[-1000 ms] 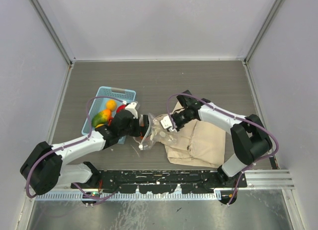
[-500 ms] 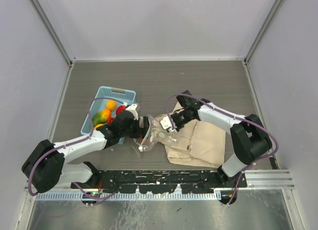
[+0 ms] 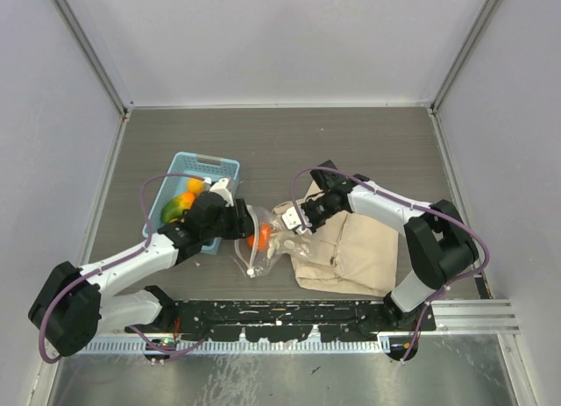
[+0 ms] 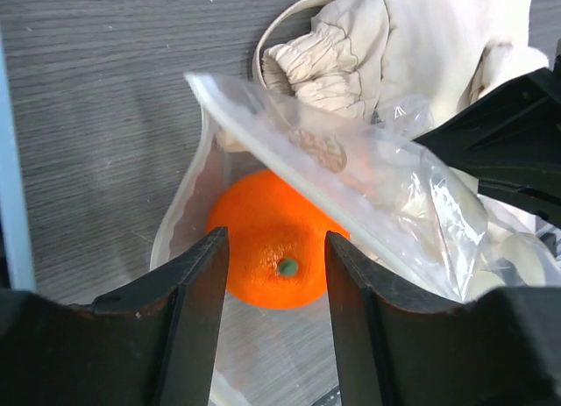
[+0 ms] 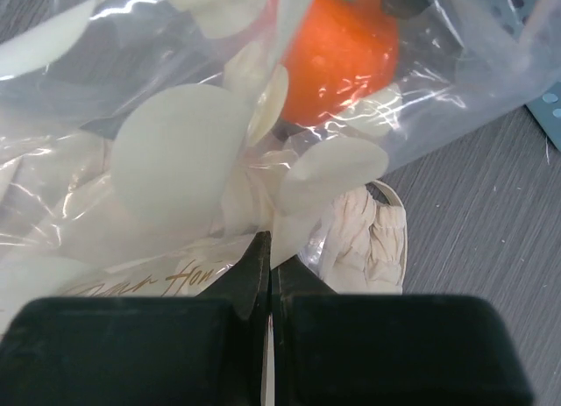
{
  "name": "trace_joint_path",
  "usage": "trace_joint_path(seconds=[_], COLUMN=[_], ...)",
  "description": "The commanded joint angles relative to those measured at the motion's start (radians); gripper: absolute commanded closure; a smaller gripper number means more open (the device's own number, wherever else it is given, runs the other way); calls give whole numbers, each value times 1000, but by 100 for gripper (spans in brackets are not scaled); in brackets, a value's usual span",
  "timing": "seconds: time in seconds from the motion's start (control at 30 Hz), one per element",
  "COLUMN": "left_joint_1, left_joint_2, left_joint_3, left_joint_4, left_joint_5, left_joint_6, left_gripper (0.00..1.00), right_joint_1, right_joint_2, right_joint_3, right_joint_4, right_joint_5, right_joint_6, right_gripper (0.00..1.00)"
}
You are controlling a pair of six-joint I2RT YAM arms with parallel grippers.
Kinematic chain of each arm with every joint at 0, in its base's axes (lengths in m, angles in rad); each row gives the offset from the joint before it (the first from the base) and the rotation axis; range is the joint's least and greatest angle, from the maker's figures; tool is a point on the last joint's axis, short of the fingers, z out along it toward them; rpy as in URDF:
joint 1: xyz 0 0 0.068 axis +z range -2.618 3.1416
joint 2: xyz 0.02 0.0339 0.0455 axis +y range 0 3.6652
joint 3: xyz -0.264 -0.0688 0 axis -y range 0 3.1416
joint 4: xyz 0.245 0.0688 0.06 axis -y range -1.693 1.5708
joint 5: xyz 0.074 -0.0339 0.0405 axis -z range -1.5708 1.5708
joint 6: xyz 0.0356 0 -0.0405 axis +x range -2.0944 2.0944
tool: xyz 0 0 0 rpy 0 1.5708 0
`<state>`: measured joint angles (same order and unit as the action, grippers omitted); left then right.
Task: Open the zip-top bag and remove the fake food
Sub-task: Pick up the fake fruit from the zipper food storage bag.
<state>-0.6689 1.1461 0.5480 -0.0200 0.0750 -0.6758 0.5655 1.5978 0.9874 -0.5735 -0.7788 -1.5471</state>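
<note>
**Now an orange (image 4: 276, 248) is sitting inside the open bag (image 3: 273, 248)**

The bag is lying on the bench (image 3: 351, 147) between the arms, touching a cloth sack (image 3: 351, 252). Left jaws are hovering wide at its mouth, just short of the orange; right jaws are pinching its far plastic tight. More fruit (image 3: 180, 204) is sitting in the basket (image 3: 206, 160) nearby.

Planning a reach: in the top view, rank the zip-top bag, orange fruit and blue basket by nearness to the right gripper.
1. zip-top bag, pinched in the right gripper.
2. orange fruit, inside the bag, leftward.
3. blue basket, far left.
</note>
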Motion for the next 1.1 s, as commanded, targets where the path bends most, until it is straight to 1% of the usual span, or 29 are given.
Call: trace_joint_path(seconds=[0.0,0.07,0.17,0.2,0.27,0.37,0.47,0.5,0.63,0.67,0.7,0.77,0.93,0.97,1.0,1.07], left_joint_1=[30,41,46,46,46,43,33,28,-18,-34,-50,-70,-82,-83,-82,-83], left_joint_2=[-65,-91,-100,-93,-67,-18,17,24,76,94,111,159,223,235,244,249], left_joint_3=[-21,-33,-40,-39,-32,-14,-3,1,37,49,59,72,89,94,100,104], left_joint_4=[16,15,22,33,58,81,84,80,56,46,37,37,55,50,44,40], left_joint_5=[42,42,58,75,130,177,166,158,101,82,60,32,-25,-35,-40,-43], left_joint_6=[-36,-38,-27,-25,-25,-27,-17,-15,1,7,12,14,11,13,12,11], left_gripper=[51,50,37,34,31,31,30,28,15,14,8,1,2,0,3,14], right_joint_1=[-8,-15,-19,-19,-19,-19,-19,-19,-19,-19,-19,-19,-19,-19,-19,-19], right_joint_2=[-2,-4,-6,-6,-4,0,5,5,11,13,16,19,23,25,26,26], right_joint_3=[27,28,27,28,28,28,31,32,34,34,36,36,37,38,39,41], right_joint_4=[-5,-6,-7,-10,-12,-17,-21,-22,-24,-27,-29,-32,-35,-36,-37,-38], right_joint_5=[6,4,-7,-12,-27,-40,-38,-37,-43,-47,-50,-56,-64,-63,-61,-53], right_joint_6=[-13,-13,-13,-14,-14,-17,-19,-18,-18,-18,-18,-18,-19,-20,-21,-21], right_gripper=[99,99,99,99,99,99,99,99,99,99,99,99,99,99,99,99])
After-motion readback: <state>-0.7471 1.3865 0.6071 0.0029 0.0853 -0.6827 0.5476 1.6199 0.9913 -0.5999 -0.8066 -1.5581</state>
